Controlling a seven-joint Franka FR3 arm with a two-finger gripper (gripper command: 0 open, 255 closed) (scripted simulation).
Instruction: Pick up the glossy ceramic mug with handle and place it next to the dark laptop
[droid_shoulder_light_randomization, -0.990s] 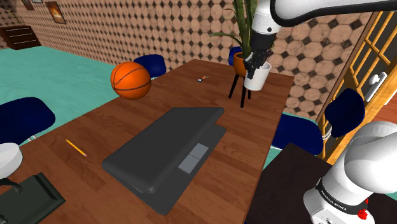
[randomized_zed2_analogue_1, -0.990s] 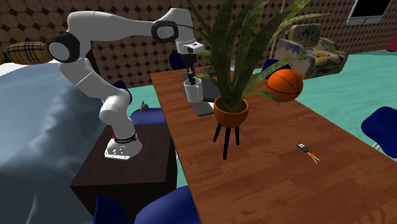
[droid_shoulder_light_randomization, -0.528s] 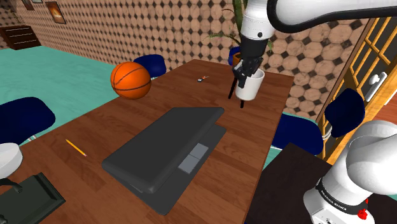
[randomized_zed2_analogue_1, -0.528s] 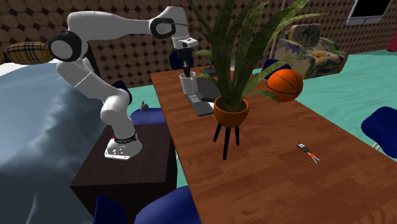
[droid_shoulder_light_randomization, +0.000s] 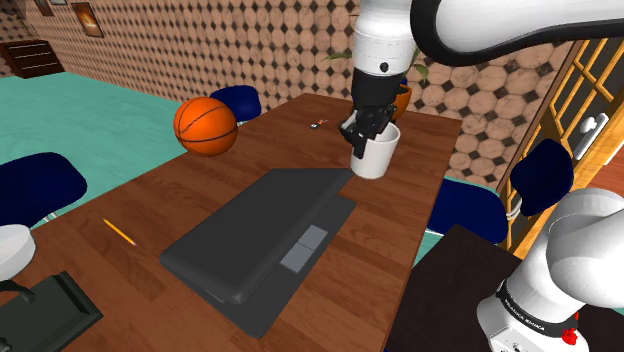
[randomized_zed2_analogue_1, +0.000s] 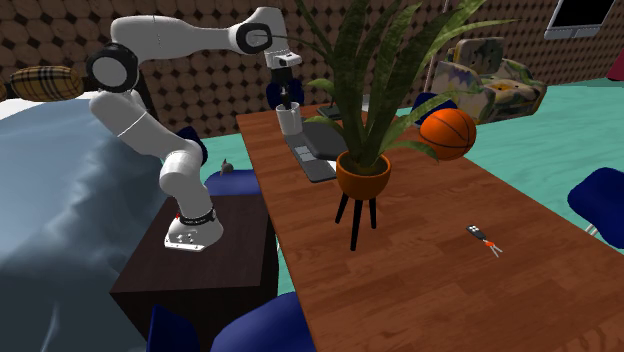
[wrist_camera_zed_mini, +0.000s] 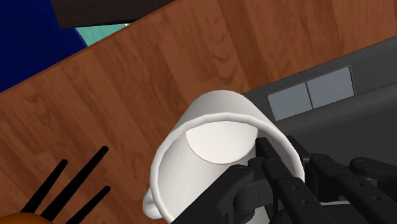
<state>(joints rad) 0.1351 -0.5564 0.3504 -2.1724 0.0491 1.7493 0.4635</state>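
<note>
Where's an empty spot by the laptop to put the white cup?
Bare table runs between the laptop and the edge nearest the stand, under the held mug. More lies between laptop, basketball and pencil. The far end by the potted plant is mostly bare too.

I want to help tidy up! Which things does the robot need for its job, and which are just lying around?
For the job:
white mug, held by the gripper
dark laptop

Just lying about:
basketball
pencil
potted plant
</note>
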